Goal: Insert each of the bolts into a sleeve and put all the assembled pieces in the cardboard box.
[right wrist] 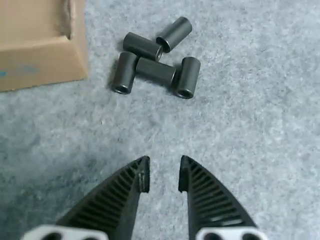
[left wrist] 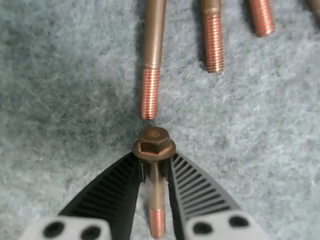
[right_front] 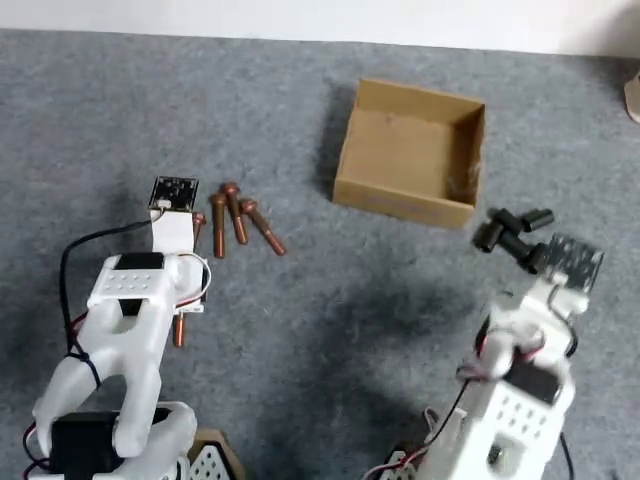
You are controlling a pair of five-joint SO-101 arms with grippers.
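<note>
Several copper bolts (right_front: 238, 218) lie side by side on the grey carpet, left of the cardboard box (right_front: 372, 198). In the left wrist view my left gripper (left wrist: 156, 162) is shut on one bolt (left wrist: 154, 146), its fingers clamping the shaft just behind the hex head. The threaded end of a loose bolt (left wrist: 151, 70) lies straight ahead of that head. Several black sleeves (right wrist: 156, 59) lie in a cluster near the box's corner (right wrist: 40, 55). My right gripper (right wrist: 162, 175) stands open and holds nothing, a short way back from the sleeves (right_front: 512, 232).
The box (right_front: 455, 135) stands open and holds nothing at the back middle. Bare grey carpet (right_front: 360, 320) stretches between the two arms. A pale object (right_front: 633, 98) shows at the right edge.
</note>
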